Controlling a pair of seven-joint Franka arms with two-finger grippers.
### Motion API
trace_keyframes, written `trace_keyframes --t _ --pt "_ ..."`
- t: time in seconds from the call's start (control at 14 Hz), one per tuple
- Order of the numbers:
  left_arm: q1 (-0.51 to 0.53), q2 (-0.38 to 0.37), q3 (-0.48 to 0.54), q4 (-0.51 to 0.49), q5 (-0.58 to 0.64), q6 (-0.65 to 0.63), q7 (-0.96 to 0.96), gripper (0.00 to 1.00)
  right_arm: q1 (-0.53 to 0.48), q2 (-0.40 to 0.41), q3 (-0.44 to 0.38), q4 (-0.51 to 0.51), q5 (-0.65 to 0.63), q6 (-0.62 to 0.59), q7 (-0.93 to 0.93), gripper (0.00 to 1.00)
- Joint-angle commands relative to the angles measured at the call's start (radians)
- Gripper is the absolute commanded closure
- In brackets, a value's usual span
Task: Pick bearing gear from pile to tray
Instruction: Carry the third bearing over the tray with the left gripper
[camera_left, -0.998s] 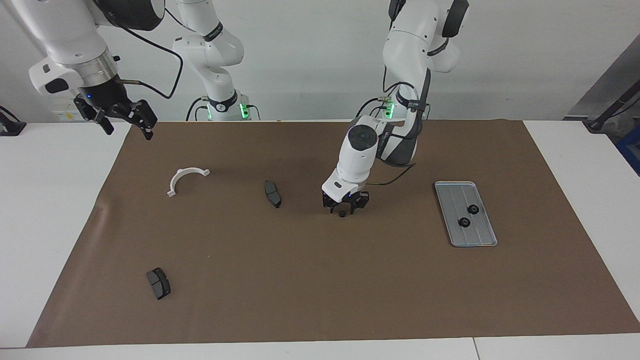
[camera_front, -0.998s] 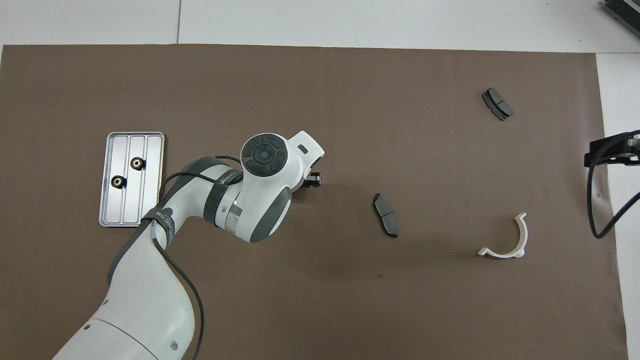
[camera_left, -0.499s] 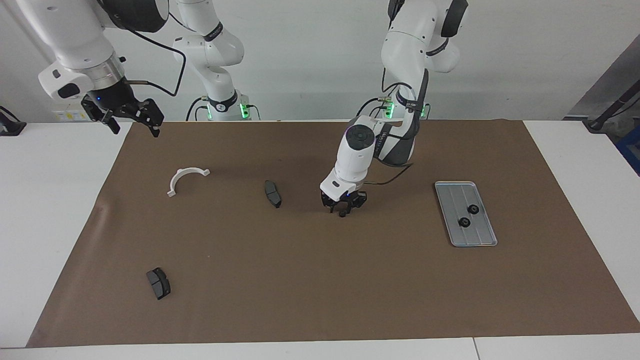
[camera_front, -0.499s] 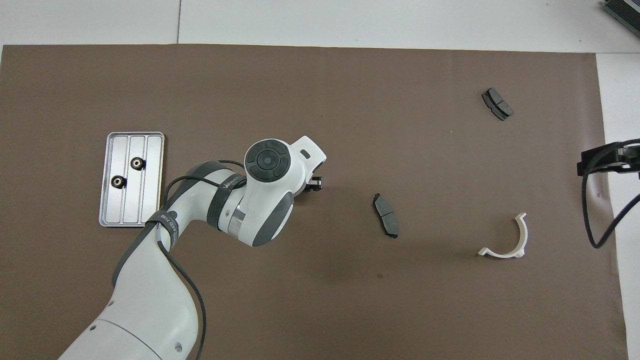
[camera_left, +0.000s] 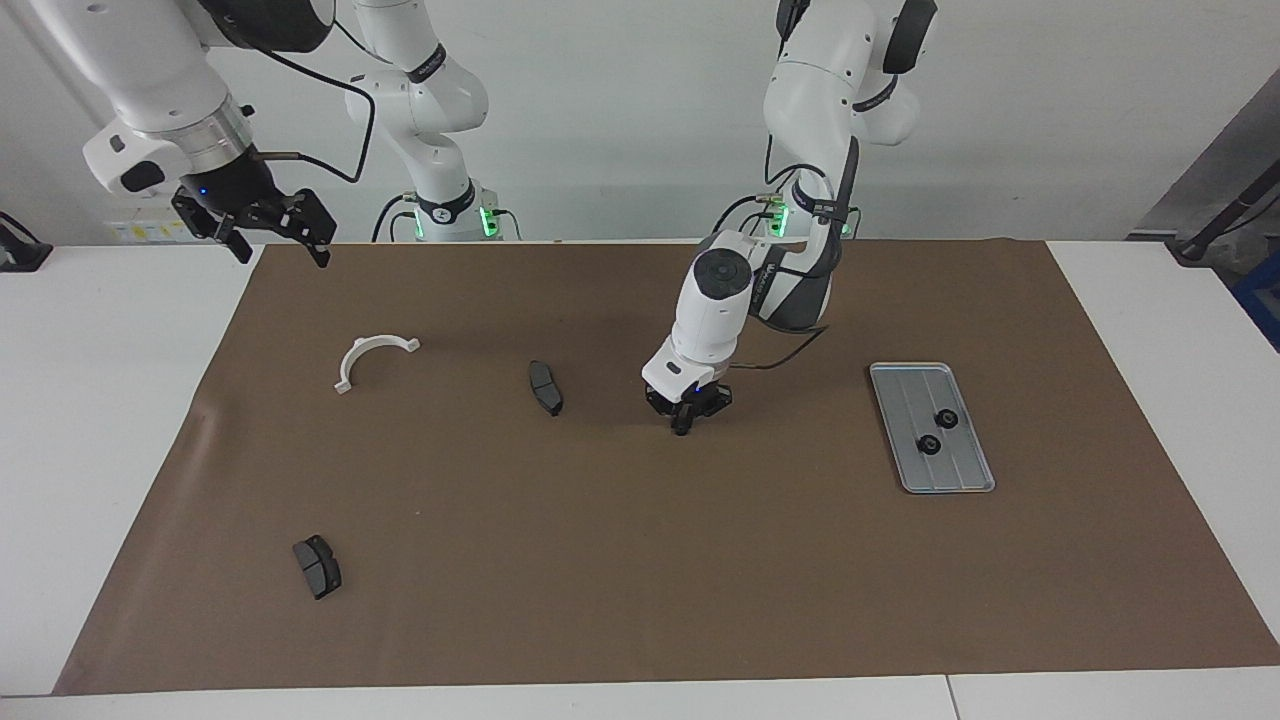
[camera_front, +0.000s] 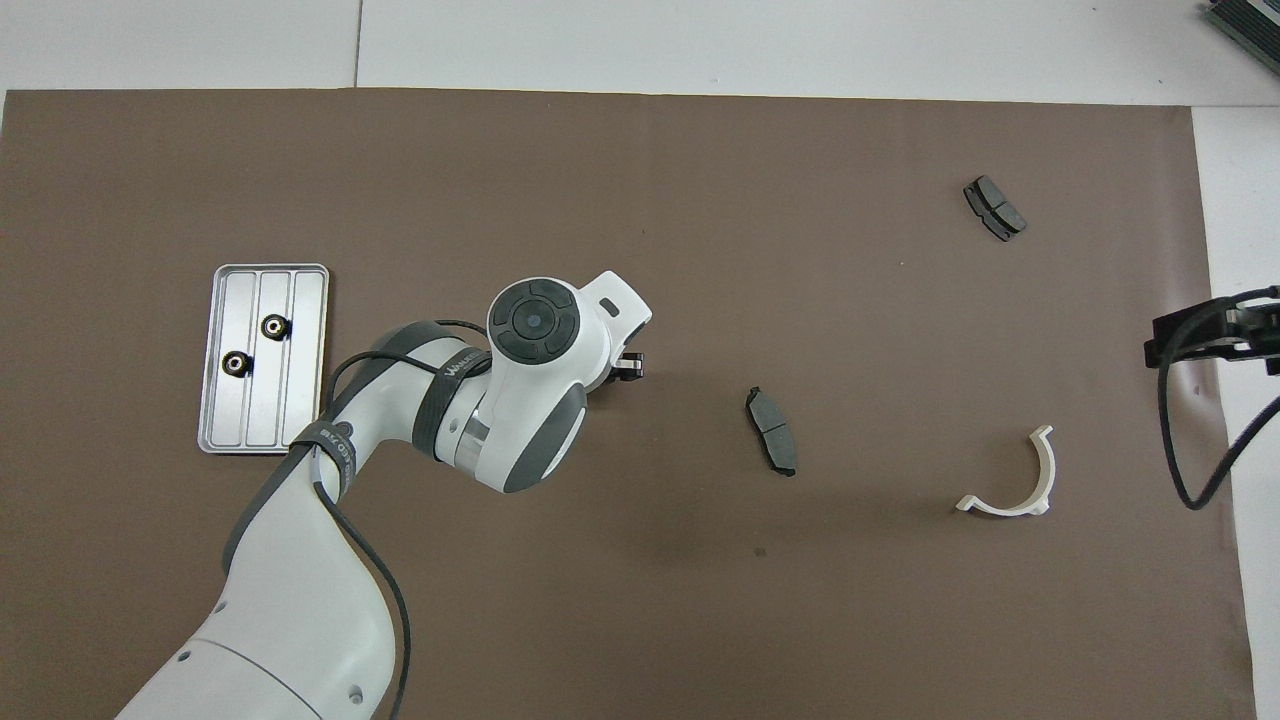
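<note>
The right gripper (camera_left: 268, 232) hangs open in the air over the mat's edge at the right arm's end, and that arm waits. Close to the robots lie a white bracket (camera_left: 372, 359) and, nearer the middle, a brake pad (camera_left: 545, 387). Beside that pad, toward the left arm's end, the left gripper (camera_left: 684, 424) is down at the mat (camera_left: 640, 560) with its fingertips brought together; a small dark tip shows between them, which I take to be the gear (camera_left: 684, 428), though the fingers hide most of it. In the overhead view the arm's wrist covers the spot. The tray (camera_left: 905, 380) sits toward the left arm's end of the mat, well apart from the gripper, and 2 gears (camera_left: 946, 418) already rest in it. A 2nd pad (camera_left: 317, 566) lies farthest from the robots, toward the right arm's end. The step in hand looks like the grasp itself, just closed. Next calls for a straight lift off the mat, a carry over the tray clear of its rim, and a low release onto bare ridges away from the 2 gears, since so small a part could slip or roll.
</note>
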Motion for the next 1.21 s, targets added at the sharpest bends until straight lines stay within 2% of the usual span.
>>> trace_keyframes --t 0.0,0.14,0.29,0.43,0.57,0.86,1.14 --pt "-0.016 -0.012 0.013 -0.018 -0.002 0.011 -0.010 0.94 0.011 -0.009 0.009 -0.014 0.009 0.043 0.049 0.00" --pt "-0.005 -0.012 0.017 -0.006 -0.004 -0.012 -0.010 0.95 0.016 -0.009 0.009 -0.014 -0.020 0.060 0.052 0.00" --pt "0.015 -0.009 0.024 0.048 -0.005 -0.084 -0.010 0.96 0.027 -0.006 0.011 -0.011 -0.037 0.068 0.055 0.00" --pt "0.087 -0.009 0.027 0.101 -0.002 -0.130 0.001 0.96 0.027 -0.006 0.011 -0.011 -0.030 0.060 0.055 0.00" --pt "0.174 -0.030 0.025 0.100 -0.001 -0.141 0.022 0.96 0.025 -0.006 0.009 -0.011 -0.024 0.062 0.055 0.00" --pt "0.346 -0.140 0.025 0.048 -0.004 -0.259 0.239 0.95 0.027 -0.009 0.012 -0.014 -0.019 0.053 0.073 0.00" --pt "0.499 -0.243 0.027 -0.110 -0.004 -0.276 0.563 0.94 0.027 -0.011 0.011 -0.015 -0.005 0.053 0.083 0.00"
